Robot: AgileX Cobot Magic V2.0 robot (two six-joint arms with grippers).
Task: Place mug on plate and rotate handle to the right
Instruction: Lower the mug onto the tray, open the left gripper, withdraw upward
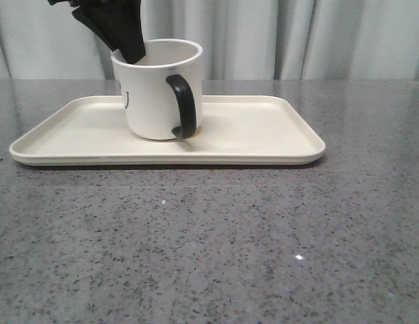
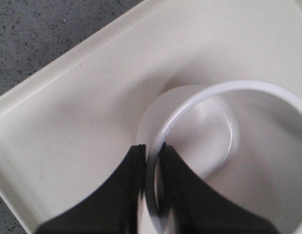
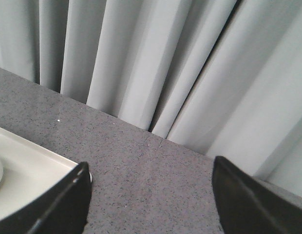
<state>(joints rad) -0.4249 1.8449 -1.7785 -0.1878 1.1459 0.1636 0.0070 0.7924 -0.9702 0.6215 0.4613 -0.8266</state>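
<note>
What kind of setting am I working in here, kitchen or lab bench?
Probably a staged test bench, not a kitchen: a bare grey speckled stone-look tabletop, a plain pale pleated curtain backdrop, and just one cream rectangular tray holding a white mug.

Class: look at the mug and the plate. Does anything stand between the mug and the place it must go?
Nothing visible does. The mug already stands on the plate, with the left tool clamped on its rim.

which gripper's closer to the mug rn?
Left. The left gripper pinches the rim of the mug, one finger inside. The right gripper hangs open off the plate, holding nothing.
</note>
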